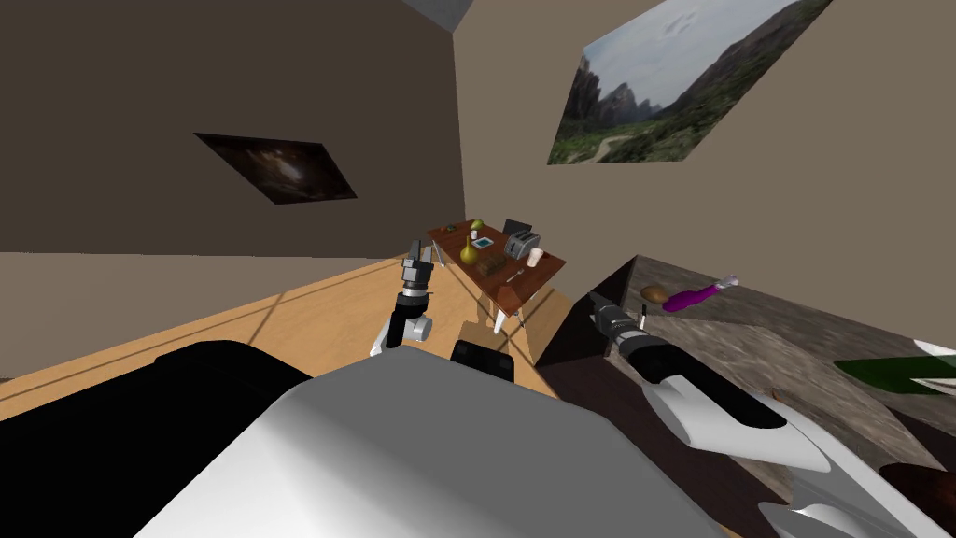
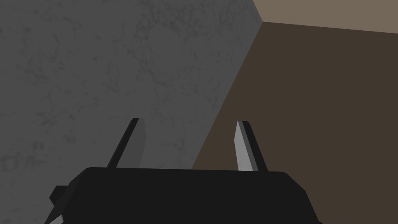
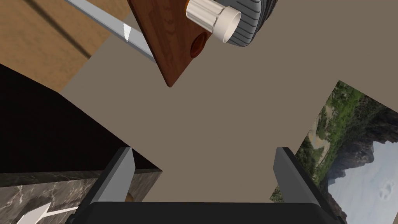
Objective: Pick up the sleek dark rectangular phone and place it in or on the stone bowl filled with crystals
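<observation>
On a reddish-brown table (image 1: 551, 264) sits a dark rectangular slab (image 1: 516, 226), probably a laptop, far from the spread left gripper (image 2: 190, 123) and right gripper (image 3: 206, 152); the right arm (image 1: 691, 392) could clip the mottled grey counter (image 1: 747, 327) on approach.

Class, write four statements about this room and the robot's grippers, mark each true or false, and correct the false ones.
1. The left gripper and the right gripper are both open and hold nothing. True.
2. The purple object lies on the wooden table. False: it lies on the stone-patterned counter at the robot's right.
3. A grey toaster stands on the wooden table. True.
4. The white cup stands on the floor. False: it stands on the wooden table, right beside the grey toaster.
</observation>
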{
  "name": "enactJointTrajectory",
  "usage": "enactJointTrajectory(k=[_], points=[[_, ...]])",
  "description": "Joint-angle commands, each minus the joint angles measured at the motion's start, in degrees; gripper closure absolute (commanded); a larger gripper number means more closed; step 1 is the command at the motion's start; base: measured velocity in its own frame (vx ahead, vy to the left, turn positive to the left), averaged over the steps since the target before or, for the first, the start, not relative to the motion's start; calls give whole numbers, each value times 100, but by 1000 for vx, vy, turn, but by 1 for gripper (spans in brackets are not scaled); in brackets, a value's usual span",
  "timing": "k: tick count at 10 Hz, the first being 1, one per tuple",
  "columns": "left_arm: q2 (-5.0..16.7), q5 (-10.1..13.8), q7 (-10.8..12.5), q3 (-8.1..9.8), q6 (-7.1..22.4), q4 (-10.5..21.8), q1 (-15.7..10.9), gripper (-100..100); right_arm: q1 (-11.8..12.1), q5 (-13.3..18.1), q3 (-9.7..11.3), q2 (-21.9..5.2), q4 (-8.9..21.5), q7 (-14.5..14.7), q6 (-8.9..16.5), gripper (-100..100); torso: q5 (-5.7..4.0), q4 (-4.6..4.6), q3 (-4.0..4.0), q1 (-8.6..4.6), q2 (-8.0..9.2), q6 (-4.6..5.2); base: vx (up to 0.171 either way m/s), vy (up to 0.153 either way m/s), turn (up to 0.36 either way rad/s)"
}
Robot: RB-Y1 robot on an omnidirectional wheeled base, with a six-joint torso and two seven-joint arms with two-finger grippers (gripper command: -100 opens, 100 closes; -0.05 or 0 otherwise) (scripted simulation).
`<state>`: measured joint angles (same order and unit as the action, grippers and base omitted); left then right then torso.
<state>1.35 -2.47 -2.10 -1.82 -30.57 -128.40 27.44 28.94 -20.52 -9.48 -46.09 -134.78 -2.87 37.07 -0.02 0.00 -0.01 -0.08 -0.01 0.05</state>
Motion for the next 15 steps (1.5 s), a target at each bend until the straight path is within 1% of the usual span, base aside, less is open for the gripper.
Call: enactJointTrajectory(k=[1,2,3,4,5,6,7,8,9,10,12,13,14,15], points=[[0,0,0,0,0,0,0,0,40,-152,41,-266,-16,29,286,-100,0,0,0,0,0,0,17,-36,180],[0,0,0,0,0,0,-1,0,40,-152,41,-266,-16,29,418,-100,-1,0,-1,-5,-2,-4,16,-44,73],[0,0,0,0,0,0,0,0,54,-289,88,-497,-25,53,608,-100,-2,0,0,-8,0,1,10,-57,137],[0,0,0,0,0,0,0,0,54,-289,88,-502,-25,53,734,-100,-3,0,0,-13,1,-3,6,-54,92],[0,0,0,0,0,0,0,0,69,-425,142,-735,-32,78,929,-100,-3,1,1,-13,2,1,9,-61,157],[0,0,0,0,0,0,0,0,69,-425,142,-735,-32,78,1037,-100,-3,0,1,-15,2,-2,6,-59,77],[0,0,0,0,0,0,0,0,83,-559,204,-962,-38,105,1242,-100,-4,1,2,-14,3,2,4,-72,141],[0,0,0,0,0,0,0,0,83,-559,204,-962,-38,105,1326,-100,-4,0,1,-19,2,-2,1,-67,85],[0,0,0,1,0,0,0,0,98,-691,273,-1181,-41,134,1558,-100,-5,1,2,-17,4,2,1,-74,130],[1,0,0,0,0,0,0,0,98,-691,273,-1181,-41,134,1599,-100,-5,1,2,-20,3,-1,-6,-73,73],[1,0,0,1,0,0,0,0,125,-943,429,-1567,-42,195,1987,-100,-6,2,6,-27,10,0,-19,-115,158],[1,0,0,1,0,0,0,0,125,-943,429,-1587,-42,195,2092,-100,-10,2,5,-40,9,0,-12,-111,84],[1,0,0,1,0,0,0,0,139,-1062,516,-1771,-40,226,2309,-100,-9,2,5,-35,8,3,-28,-103,113],[1,0,0,1,0,0,0,0,151,-1178,608,-1944,-37,257,2473,-100,-8,3,7,-33,12,1,-55,-141,200]])
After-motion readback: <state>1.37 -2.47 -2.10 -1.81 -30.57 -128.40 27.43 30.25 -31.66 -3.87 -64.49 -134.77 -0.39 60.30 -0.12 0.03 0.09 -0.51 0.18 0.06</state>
